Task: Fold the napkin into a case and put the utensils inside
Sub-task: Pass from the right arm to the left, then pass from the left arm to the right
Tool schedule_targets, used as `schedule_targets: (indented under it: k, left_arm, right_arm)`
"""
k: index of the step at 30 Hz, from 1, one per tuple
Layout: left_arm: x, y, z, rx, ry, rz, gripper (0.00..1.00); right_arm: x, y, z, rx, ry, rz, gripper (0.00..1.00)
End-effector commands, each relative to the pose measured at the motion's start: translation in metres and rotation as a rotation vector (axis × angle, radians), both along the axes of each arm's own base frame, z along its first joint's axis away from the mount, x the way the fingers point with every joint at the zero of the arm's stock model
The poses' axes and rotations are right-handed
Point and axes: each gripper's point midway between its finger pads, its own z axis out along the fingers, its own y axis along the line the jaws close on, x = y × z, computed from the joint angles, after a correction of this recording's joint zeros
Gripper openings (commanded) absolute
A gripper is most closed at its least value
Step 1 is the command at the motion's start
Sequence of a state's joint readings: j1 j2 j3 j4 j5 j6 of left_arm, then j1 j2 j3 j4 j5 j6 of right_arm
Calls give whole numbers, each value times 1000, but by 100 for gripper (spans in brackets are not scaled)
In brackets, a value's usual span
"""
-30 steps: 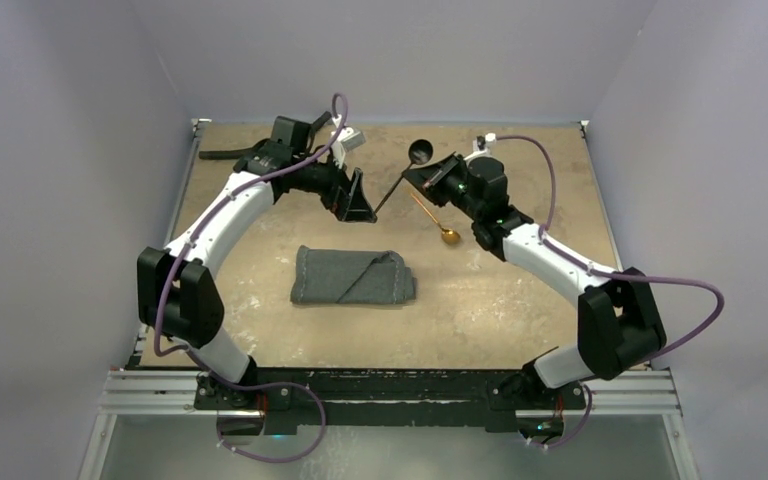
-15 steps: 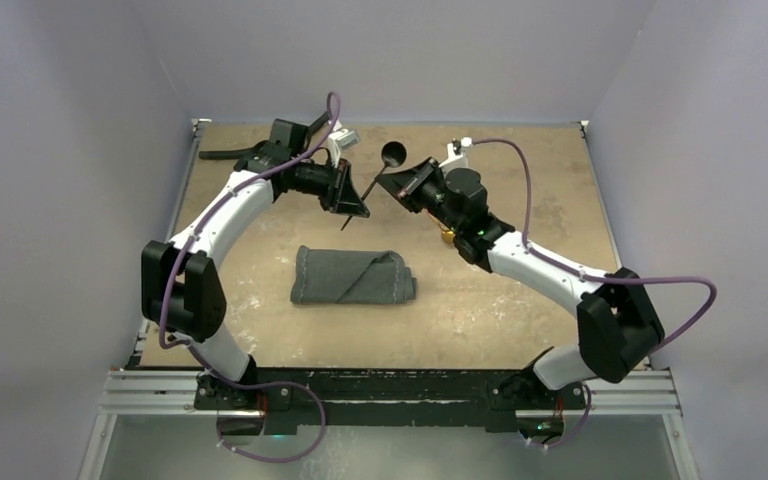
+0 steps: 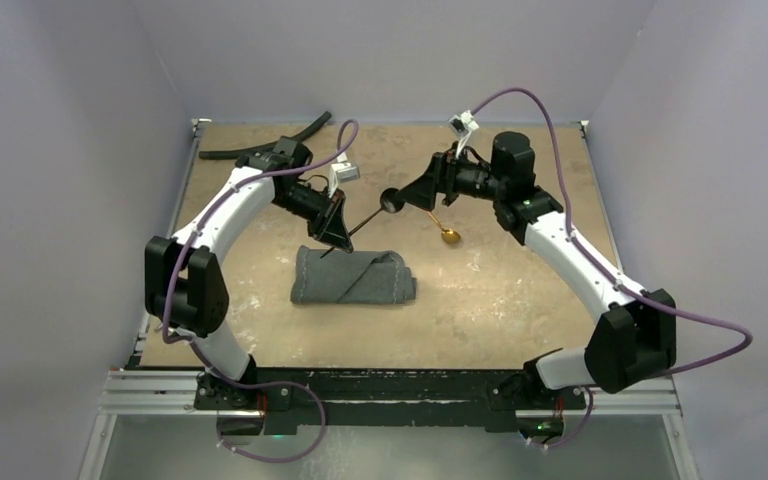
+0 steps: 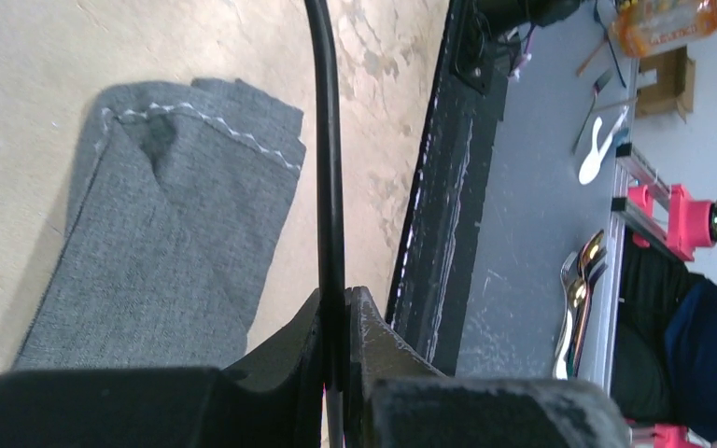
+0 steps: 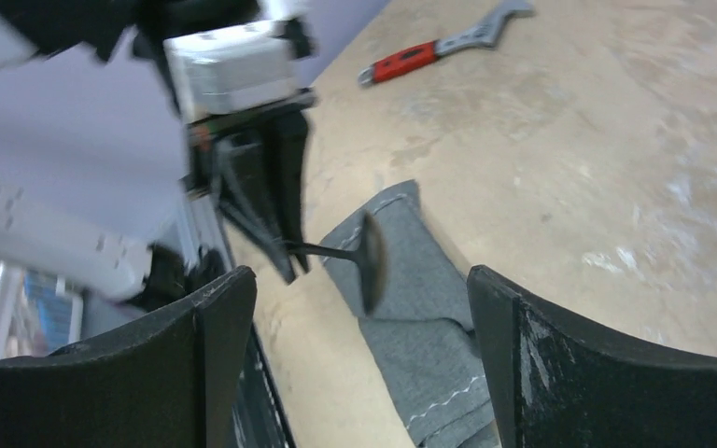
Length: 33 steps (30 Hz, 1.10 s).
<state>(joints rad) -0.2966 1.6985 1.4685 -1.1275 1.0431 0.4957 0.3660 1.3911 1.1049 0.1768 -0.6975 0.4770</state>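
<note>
**Fig.** L gripper (image 3: 340, 235) holds black spoon (image 3: 390, 201) above folded napkin (image 3: 352, 277).
Napkin: grey cloth w/ pale hem stitching, folded w/ a diagonal flap, mid-table. L jaws are clamped on the spoon's thin handle, w/ the bowl in the air just beside R gripper (image 3: 412, 195). R fingers stand wide apart, gripping nothing. Gold spoon (image 3: 448, 235) lies on table (image 3: 520, 290), right of napkin. Only R wrist view shows a red-handled wrench (image 5: 429, 51); only top view shows a hose (image 3: 260, 148), far-left corner.

A black hose (image 3: 225, 154) lies along the tan table's (image 3: 520, 300) far-left edge — a red-handled wrench (image 5: 439, 44) rests on it too.
</note>
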Motion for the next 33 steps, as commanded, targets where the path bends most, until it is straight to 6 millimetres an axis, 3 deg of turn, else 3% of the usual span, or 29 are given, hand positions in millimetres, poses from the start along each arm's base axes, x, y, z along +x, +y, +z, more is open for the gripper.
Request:
schedule_targets:
  k: [1,16,21,25,29,33]
  left_arm:
    - [-14,5,7,-27,-16,-81,0]
    - [-25,11,3,-11,6,-144,0]
    - [-28,12,2,-7,14,-156,0]
    - [-26,12,3,-6,4,-157,0]
    - [-24,12,5,-1,-10,-157,0]
    - [-24,13,3,6,-5,-156,0]
  right_arm:
    - [-44,10,16,-54,-127,300,81]
    - [-37,14,-8,-81,-52,327,53]
    - [-47,32,-2,-27,-55,377,44]
    - [-53,44,-14,-45,-21,404,37]
    - [-54,44,-32,-87,29,395,31]
    - [-54,41,-31,-100,20,377,23]
